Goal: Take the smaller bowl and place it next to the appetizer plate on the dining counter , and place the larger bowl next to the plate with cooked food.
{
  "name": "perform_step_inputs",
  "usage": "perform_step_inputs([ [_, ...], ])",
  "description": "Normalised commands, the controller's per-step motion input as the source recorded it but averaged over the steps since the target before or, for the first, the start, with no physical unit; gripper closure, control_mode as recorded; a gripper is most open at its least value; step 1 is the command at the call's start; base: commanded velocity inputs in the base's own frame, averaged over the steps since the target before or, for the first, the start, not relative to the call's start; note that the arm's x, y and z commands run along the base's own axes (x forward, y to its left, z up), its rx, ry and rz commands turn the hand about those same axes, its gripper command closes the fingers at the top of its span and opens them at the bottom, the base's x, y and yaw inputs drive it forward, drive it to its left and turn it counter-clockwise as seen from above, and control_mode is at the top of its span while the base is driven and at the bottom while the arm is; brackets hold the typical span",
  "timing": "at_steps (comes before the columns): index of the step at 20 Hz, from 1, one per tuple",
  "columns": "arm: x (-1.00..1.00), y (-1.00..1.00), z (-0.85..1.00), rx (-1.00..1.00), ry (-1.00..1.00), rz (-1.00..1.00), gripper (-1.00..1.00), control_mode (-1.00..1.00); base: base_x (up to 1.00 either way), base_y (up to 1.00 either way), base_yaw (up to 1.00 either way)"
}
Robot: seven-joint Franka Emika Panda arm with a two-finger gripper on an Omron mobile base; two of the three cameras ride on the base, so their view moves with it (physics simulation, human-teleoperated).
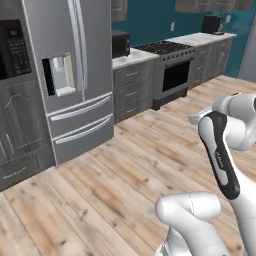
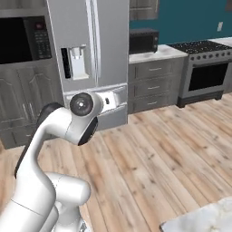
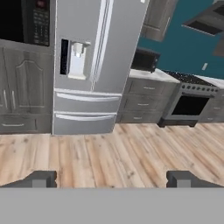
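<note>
white marble corner of the dining counter shows grey veins, while the gripper stands apart, empty.

Both base cameras looked forward and down over the arm across a wooden floor toward a steel fridge and a stove. The left one held the fridge at upper left, the right one near top centre. The hand camera faced the same fridge level and from closer up, with the finger tips at its bottom edge.
</note>
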Motion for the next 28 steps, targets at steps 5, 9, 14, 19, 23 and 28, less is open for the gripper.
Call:
perform_step_inputs([
  [5, 0.0, 0.0, 0.0, 0.0, 0.0, 0.0, -1.0, 1.0, 1.0, 0.0, -0.13],
  [9, 0.0, 0.0, 0.0, 0.0, 0.0, 0.0, -1.0, 1.0, 1.0, 0.0, -0.1],
  [14, 0.0, 0.0, 0.0, 0.0, 0.0, 0.0, -1.0, 1.0, 1.0, -0.04, -0.02],
  [19, 0.0, 0.0, 0.0, 0.0, 0.0, 0.0, -1.0, 1.0, 1.0, -0.21, -0.01],
  [23, 0.0, 0.0, 0.0, 0.0, 0.0, 0.0, -1.0, 1.0, 1.0, -0.51, -0.19],
  [28, 0.0, 0.0, 0.0, 0.0, 0.0, 0.0, -1.0, 1.0, 0.92, -0.52, -0.3],
])
